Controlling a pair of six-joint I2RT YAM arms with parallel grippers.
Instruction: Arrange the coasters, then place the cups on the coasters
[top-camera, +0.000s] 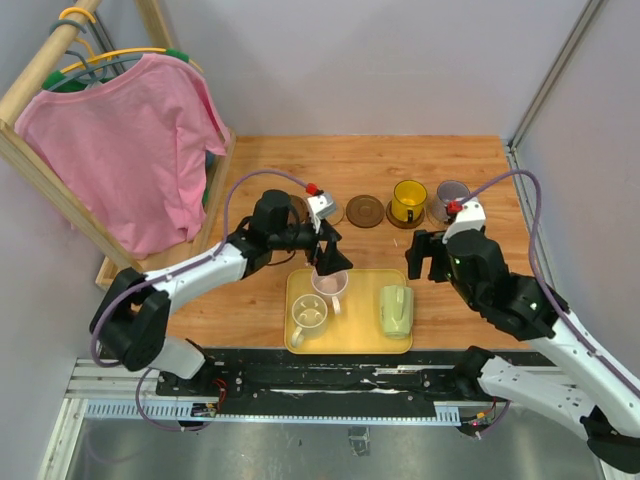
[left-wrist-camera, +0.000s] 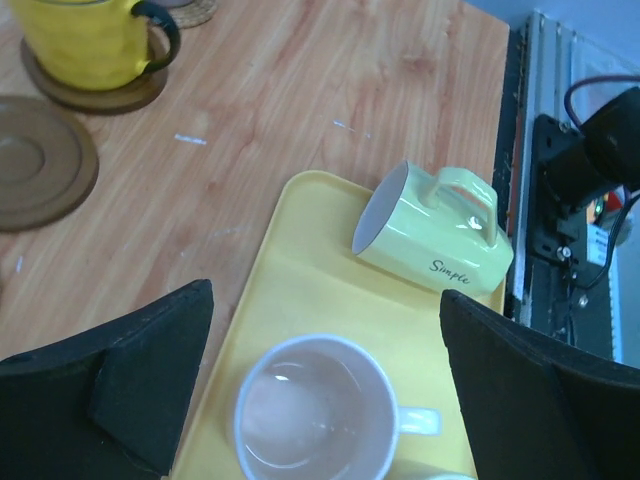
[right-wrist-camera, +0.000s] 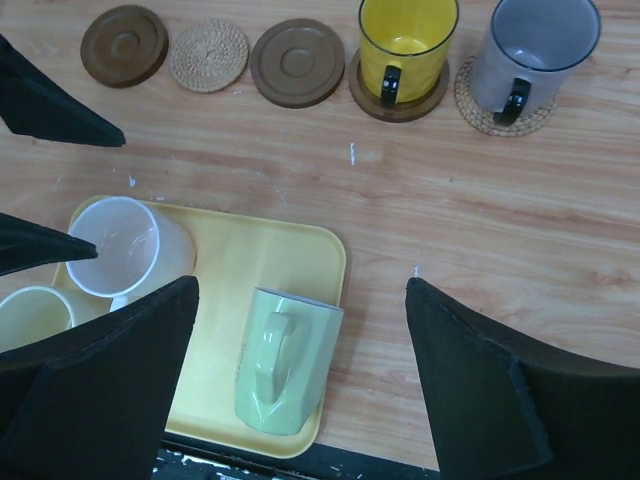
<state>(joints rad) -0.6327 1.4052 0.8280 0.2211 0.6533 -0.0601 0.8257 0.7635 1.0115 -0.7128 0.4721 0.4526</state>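
Observation:
Five coasters lie in a row at the back: dark brown, woven tan and dark brown are bare. The yellow cup stands on a dark one, the grey-purple cup on a woven one. On the yellow tray stand the pale pink cup and the cream cup. The green cup lies on its side there. My left gripper hangs open just above the pink cup, a finger on either side. My right gripper is open above the tray's right edge, holding nothing.
A wooden rack with a pink shirt stands at the table's left side. Grey walls close in the back and right. The black rail runs along the near edge just below the tray.

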